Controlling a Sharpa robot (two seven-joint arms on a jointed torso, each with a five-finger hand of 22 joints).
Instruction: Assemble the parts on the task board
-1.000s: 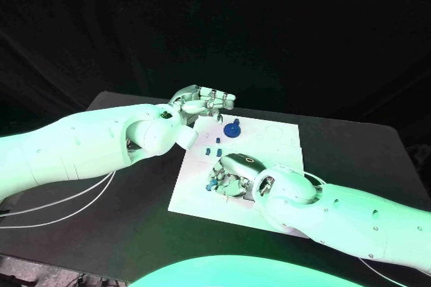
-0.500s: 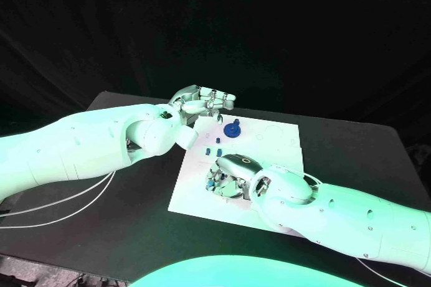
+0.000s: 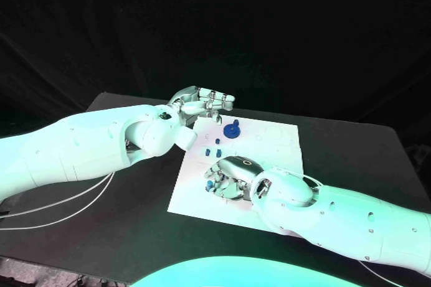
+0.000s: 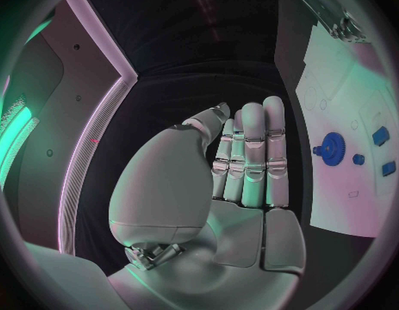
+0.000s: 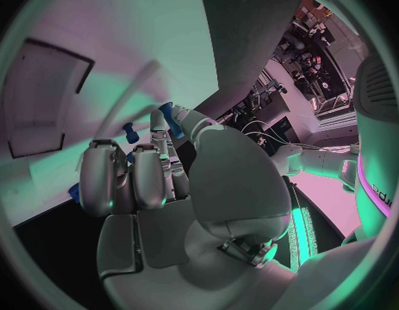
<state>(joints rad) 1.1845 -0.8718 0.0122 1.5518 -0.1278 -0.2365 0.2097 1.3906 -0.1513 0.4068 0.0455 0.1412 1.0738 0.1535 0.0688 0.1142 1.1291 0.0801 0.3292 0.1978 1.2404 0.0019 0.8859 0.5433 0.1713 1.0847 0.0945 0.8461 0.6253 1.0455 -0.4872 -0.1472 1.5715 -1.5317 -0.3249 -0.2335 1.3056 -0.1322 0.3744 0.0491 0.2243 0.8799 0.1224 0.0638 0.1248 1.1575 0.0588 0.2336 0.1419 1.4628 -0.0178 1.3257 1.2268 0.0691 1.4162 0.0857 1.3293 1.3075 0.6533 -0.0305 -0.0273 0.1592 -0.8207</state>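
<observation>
Fingers (image 5: 169,134) of the right hand (image 3: 235,174) open around a blue part (image 5: 174,120) over the task board (image 3: 274,144).

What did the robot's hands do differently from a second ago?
Very little changed. The right hand crept slightly toward the board's left edge, staying low over the small blue parts on the task board; whether it grips one cannot be told. The left hand stayed raised at the board's far corner, fingers together, holding nothing. The blue gear did not move.
</observation>
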